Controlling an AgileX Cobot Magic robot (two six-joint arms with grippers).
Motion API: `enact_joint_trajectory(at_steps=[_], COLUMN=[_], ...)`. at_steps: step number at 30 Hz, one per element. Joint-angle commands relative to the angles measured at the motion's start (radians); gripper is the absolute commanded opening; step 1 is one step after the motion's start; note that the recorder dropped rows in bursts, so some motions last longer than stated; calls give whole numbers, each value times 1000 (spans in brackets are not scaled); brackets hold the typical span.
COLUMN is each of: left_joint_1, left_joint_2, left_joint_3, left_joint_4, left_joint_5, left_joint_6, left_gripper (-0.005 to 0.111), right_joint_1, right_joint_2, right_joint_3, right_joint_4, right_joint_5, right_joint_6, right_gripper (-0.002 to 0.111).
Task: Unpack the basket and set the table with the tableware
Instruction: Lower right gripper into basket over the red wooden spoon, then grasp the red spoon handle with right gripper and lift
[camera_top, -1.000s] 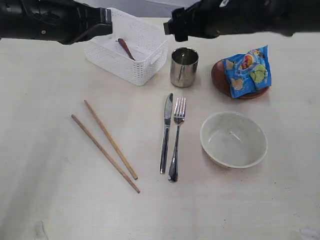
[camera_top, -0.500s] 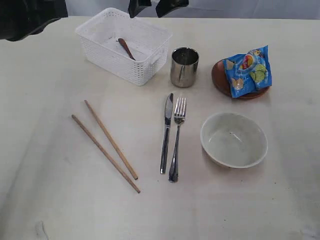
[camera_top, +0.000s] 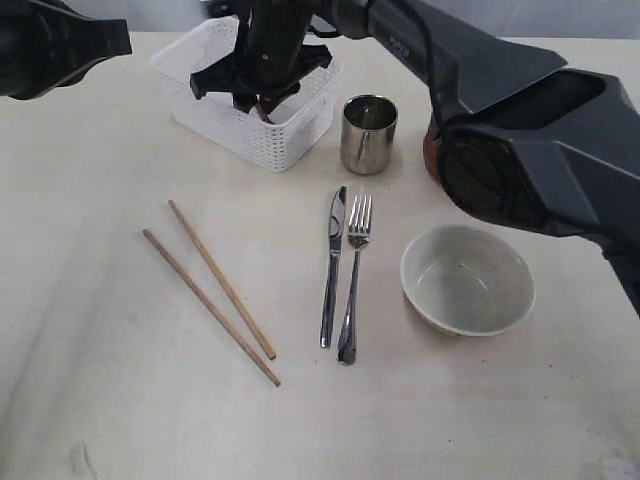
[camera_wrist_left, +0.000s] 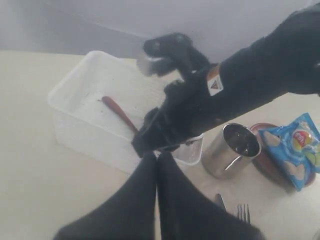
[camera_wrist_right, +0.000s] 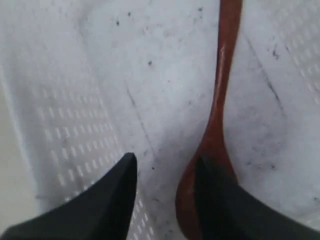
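- The right tool (camera_wrist_right: 166, 159) is reaching down inside the basket (camera_top: 215, 120). Its jaws are standing partway apart and clamping nothing.
- One of its fingers (camera_wrist_right: 215, 200) is covering part of the spoon's bowl end, so contact there is hard to make out.
- One reddish-brown spoon (camera_wrist_right: 222, 100) is lying on the basket floor. In the exterior view the right arm is hiding nearly all of it.
- The left tool (camera_wrist_left: 156, 157) is pressing its jaws together on nothing. In the exterior view its closed jaws are showing too, at the upper left of the frame.
- One white basket is sitting at the upper centre of the exterior frame, and one steel cup (camera_top: 368, 135) is standing upright just right of it.
- One brown plate (camera_wrist_left: 265, 167) is carrying one blue chip bag (camera_wrist_left: 297, 147). In the exterior view the right arm is blocking the bag and most of the plate.
- One knife (camera_top: 332, 265) and one fork (camera_top: 352, 285) are lying side by side on the bench (camera_top: 100, 400) at mid-frame.
- Two chopsticks (camera_top: 221, 280) are lying to their left, and one pale bowl (camera_top: 420, 300) is sitting at lower right.
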Motion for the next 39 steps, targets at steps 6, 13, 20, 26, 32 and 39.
enact_joint_trajectory(at_steps=[6,13,20,26,32,39], left_joint_1=[-5,-5,-5,-5,-5,-5], left_joint_2=[-8,-8,-8,-8,-8,-8], left_joint_3=[1,1,1,1,1,1], left_joint_4=[-1,-1,-1,-1,-1,-1], left_joint_5=[24,28,23,23,23,28], left_joint_6=[7,7,20,31,45,56], left_gripper=[0,0,0,0,0,0], right_joint_1=[97,82,72,71,71,71], right_joint_2=[8,-25,-61,1,27,60], right_joint_3=[-20,-20,-20,-20,-20,-20], right_joint_4=[101,-17,-121,-85,-75,-101], right_joint_5=[64,64,53,53,-12,-21], right_joint_6=[-99,-7,176,204,268,332], right_gripper=[37,58,60,50,50,50])
